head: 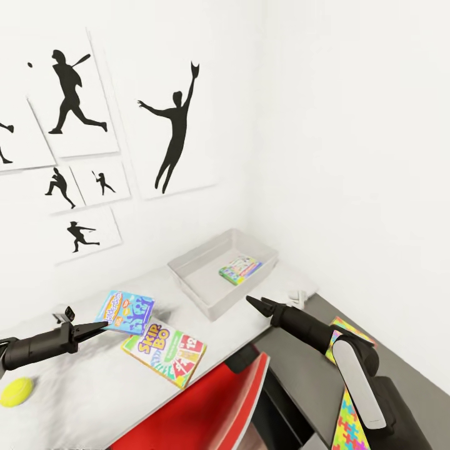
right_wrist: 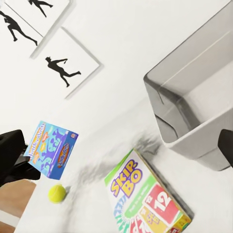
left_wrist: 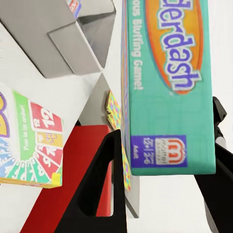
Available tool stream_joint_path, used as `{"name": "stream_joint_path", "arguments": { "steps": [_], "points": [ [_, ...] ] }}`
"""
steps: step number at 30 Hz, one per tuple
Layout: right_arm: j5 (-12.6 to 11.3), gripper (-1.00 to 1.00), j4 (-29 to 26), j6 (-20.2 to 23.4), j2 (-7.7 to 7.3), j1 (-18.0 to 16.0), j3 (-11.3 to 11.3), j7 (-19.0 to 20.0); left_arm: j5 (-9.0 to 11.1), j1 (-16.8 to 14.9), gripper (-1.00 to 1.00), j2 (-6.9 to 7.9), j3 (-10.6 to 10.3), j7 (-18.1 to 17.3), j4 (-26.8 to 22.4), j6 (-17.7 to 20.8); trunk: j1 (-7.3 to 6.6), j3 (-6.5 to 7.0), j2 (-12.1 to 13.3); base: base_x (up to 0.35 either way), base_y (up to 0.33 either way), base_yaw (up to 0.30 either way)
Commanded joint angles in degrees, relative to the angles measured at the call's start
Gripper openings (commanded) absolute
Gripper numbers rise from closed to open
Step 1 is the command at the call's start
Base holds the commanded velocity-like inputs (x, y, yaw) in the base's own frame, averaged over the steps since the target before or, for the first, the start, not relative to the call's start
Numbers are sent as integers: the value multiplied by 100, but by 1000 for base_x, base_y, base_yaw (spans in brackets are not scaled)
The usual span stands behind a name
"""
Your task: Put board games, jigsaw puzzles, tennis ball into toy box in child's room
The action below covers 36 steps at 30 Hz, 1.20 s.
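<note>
Blue cartoon game box (head: 126,310) is hanging clamped in our left gripper (head: 94,329) above the table (head: 81,400); we are looking toward the toy box (head: 212,294) at two o'clock, farther off, while our right gripper (head: 257,304), fingers wide open, is hovering nearer its rim

The toy box (head: 215,292) sits on the table (head: 81,387) at one o'clock from the Skip-Bo box (head: 164,352). A small game box (head: 240,269) lies inside it. The tennis ball (head: 16,392) lies at nine o'clock.
</note>
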Motion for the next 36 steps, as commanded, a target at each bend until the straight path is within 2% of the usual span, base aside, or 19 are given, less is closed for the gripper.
{"name": "stream_joint_path", "arguments": {
  "steps": [1,9,36],
  "points": [
    [-22,100,-3,29,-3,-4,0,-4,-5,-5,-100,2,-1,-25,-1,60,2,-9,-8,28,-53,187],
    [-15,100,-3,29,-3,-4,0,-1,-5,-5,-100,5,-1,-25,-1,60,2,-9,-8,10,-13,157],
    [-22,100,-3,21,-3,-4,0,5,-5,4,-100,5,4,-25,-1,60,2,-9,-8,76,17,4]
  ]
}}
